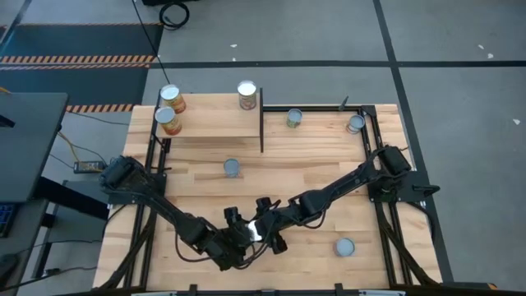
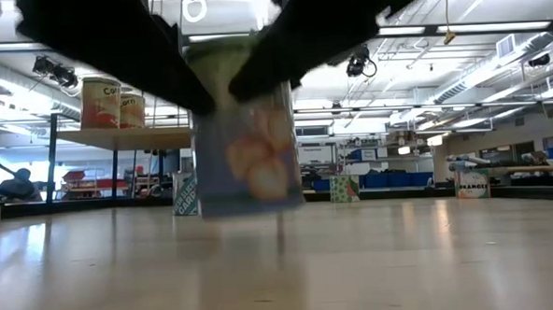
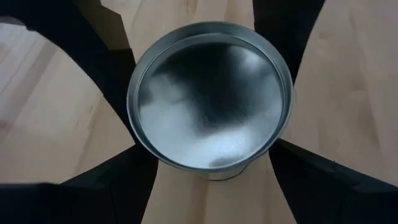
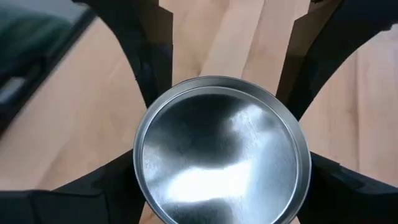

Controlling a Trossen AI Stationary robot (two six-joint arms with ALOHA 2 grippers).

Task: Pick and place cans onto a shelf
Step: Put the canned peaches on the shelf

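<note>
Both pincers [image 1: 256,232] together — fingers spread

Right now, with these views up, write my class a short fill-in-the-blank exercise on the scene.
The shelf carries ___ cans. The left end effector and right end effector meet around one ___. Away from the arms, ___ cans stand on the tabletop. Missing words: three, can, four.

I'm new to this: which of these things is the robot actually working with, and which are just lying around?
Part of the job:
- near can, between left gripper and right gripper
- shelf with three shelved cans
- four loose cans on the table

Just lying about:
- floor cables
- dark desk
- striped floor tape
</note>
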